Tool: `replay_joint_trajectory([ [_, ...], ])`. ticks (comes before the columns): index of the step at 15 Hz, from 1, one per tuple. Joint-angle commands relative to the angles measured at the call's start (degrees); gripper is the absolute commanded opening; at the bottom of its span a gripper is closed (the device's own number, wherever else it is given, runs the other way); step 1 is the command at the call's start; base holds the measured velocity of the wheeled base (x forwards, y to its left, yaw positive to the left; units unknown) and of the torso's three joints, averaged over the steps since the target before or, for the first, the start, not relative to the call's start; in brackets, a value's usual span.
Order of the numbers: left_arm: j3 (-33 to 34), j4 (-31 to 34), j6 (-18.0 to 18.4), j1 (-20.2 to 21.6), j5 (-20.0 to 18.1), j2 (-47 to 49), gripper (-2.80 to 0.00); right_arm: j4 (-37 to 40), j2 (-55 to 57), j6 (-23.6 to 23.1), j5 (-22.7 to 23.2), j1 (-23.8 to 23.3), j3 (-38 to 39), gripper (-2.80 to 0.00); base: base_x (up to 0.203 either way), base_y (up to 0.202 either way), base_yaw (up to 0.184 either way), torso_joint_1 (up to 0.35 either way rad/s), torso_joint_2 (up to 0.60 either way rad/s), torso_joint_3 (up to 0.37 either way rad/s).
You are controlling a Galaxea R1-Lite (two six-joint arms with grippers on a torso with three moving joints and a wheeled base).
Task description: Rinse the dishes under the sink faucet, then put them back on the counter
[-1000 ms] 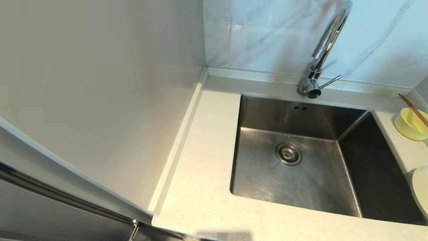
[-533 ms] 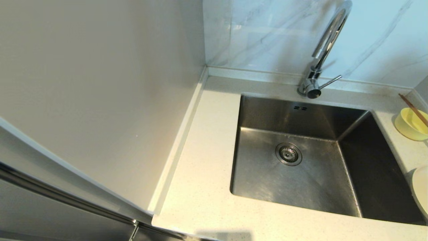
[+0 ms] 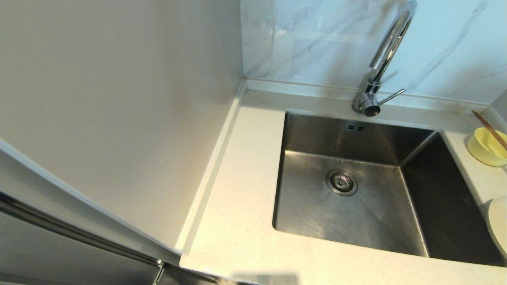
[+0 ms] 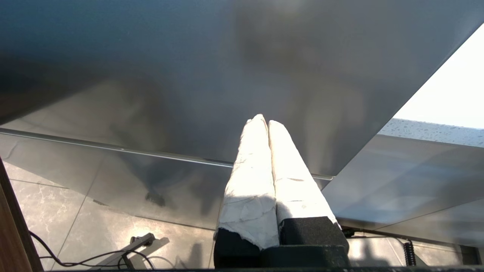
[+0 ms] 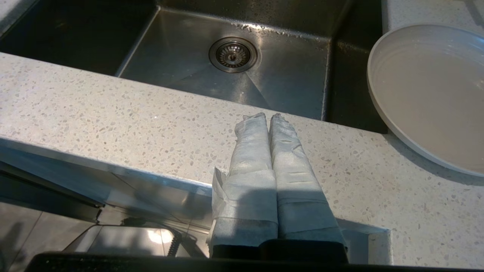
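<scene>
While the chopsticks (image 3: 490,129) are laid across the bowl (image 3: 486,147) on the desk (image 3: 241,221), pointing toward the back wall, both end effectors (image 4: 264,122) (image 5: 265,118) are kept closed and empty.

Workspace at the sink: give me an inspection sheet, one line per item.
Surface: speckled counter, nothing on its left side.
Job's things: yellow bowl with chopsticks across it, plate right of the sink; faucet shows no water running.
Clutter: nothing seen.
Grippers: left gripper shut, low beside a cabinet; right gripper shut, at the counter's front edge.
Cables: black cable on the floor.
Surroundings: marble wall panel.
</scene>
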Motion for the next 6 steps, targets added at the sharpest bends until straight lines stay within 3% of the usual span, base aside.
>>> replay_joint_trajectory([
  [1,0.0,0.0,0.0,0.0,0.0,0.0,-2.80,0.0,0.1,0.0,0.0,0.0,0.5,-2.80,0.000,0.000,0.000,0.000,0.00,0.000],
  [6,0.0,0.0,0.0,0.0,0.0,0.0,-2.80,-0.1,0.1,0.5,0.0,0.0,0.5,-2.80,0.000,0.000,0.000,0.000,0.00,0.000],
])
